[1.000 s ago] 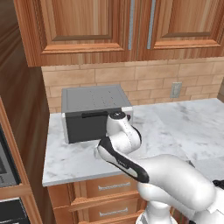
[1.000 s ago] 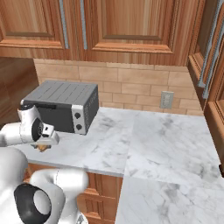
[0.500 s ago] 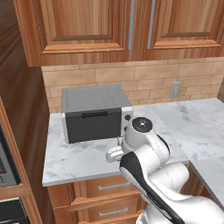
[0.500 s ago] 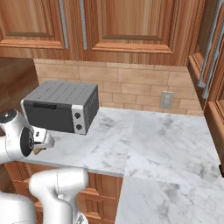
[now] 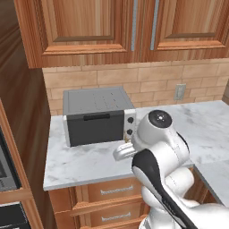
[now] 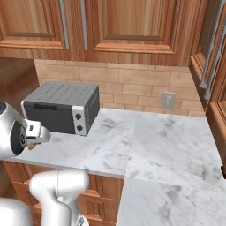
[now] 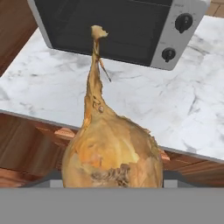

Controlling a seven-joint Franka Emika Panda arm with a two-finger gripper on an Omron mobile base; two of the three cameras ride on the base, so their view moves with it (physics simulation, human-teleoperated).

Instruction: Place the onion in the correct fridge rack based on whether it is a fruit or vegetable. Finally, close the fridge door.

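The onion [image 7: 111, 153], a golden-brown bulb with a thin dry stem pointing up, sits close in front of the hand view and lies between both finger tips. My gripper [image 6: 34, 137] is shut on the onion and holds it in the air over the front edge of the marble counter [image 7: 144, 105]. In the left base view the gripper [image 5: 121, 152] is just in front of the toaster oven's right end. The fridge rack and the fridge door are out of view.
A grey toaster oven [image 5: 96, 116] with a dark door and two knobs stands at the back left of the counter [image 6: 145, 145], close behind the hand. Wooden wall cabinets [image 5: 134, 27] hang above and drawers [image 5: 112, 192] lie below. A wall outlet [image 6: 167, 100] sits on the brick backsplash.
The arm's upper links have swung right and up in the left base view. The hand with the onion has drawn slightly back from the toaster oven toward the counter's front edge.
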